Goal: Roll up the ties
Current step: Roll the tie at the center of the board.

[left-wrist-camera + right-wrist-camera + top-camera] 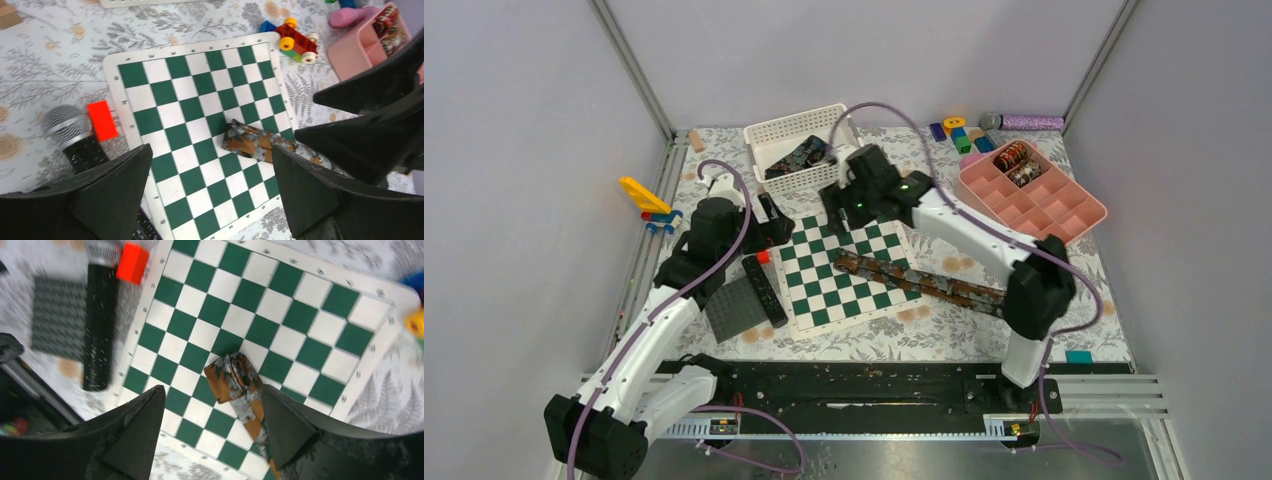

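- Overhead, one brown-rust tie [919, 281] lies flat and straight. Its left end rests on a chessboard [824, 290], and the rest runs right and nearer across the counter [894, 338]. Laid out full length like this, it looks ready to be rolled from one end.
- Both wrist views show that left end folded over once, probably the start of a coil.
- Right pincer [214, 390] hovers over the folded end with jaws wide and nothing gripped. The fold lies below the gap.
- Left pincer [211, 151] hangs over the board just left of it, also wide and empty. It is likely placed to help pin or turn the fabric.
- Far right, a pink tray [1056, 207] holds small tight coils [1014, 158] in its far compartments. These seem to be finished ties put away.
- Far centre, a white basket [794, 122] holds a dark tie [802, 157], apparently waiting its turn.
- Left of the board lie a black microphone [764, 290], a red block [763, 257] at its far end, and a grey studded plate [732, 310].
- A pale cloth printed with leaves and flowers covers the counter, and toy blocks [964, 135] sit along its far edge.
- Plain lilac-grey walls close in the left, right and far sides, with metal posts in the far corners.
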Controlling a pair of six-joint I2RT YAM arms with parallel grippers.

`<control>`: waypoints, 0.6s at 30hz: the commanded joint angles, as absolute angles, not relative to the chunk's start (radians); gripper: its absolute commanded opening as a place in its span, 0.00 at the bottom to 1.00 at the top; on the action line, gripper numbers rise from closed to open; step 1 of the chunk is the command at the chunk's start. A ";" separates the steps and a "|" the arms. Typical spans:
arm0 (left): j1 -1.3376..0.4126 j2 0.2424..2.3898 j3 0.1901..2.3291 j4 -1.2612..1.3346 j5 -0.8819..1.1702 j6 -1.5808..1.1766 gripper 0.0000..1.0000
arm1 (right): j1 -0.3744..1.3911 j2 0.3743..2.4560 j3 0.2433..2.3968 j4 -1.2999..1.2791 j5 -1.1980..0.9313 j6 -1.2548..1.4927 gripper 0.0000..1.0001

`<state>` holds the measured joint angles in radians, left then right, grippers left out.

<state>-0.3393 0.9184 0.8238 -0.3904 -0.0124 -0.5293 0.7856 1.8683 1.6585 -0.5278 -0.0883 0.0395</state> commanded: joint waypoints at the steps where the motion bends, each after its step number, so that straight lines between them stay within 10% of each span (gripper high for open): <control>1: -0.334 0.942 0.798 -0.228 0.089 -0.566 0.93 | 0.686 1.717 1.447 -0.388 -0.094 0.491 0.73; 18: -0.434 1.165 0.593 0.238 0.127 -0.668 0.83 | 0.666 1.689 1.007 0.085 -0.267 0.969 0.48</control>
<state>-0.4175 1.1324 0.6102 0.0635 0.1093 -0.6388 0.6567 1.6611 1.0115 -0.0628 -0.2226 0.8783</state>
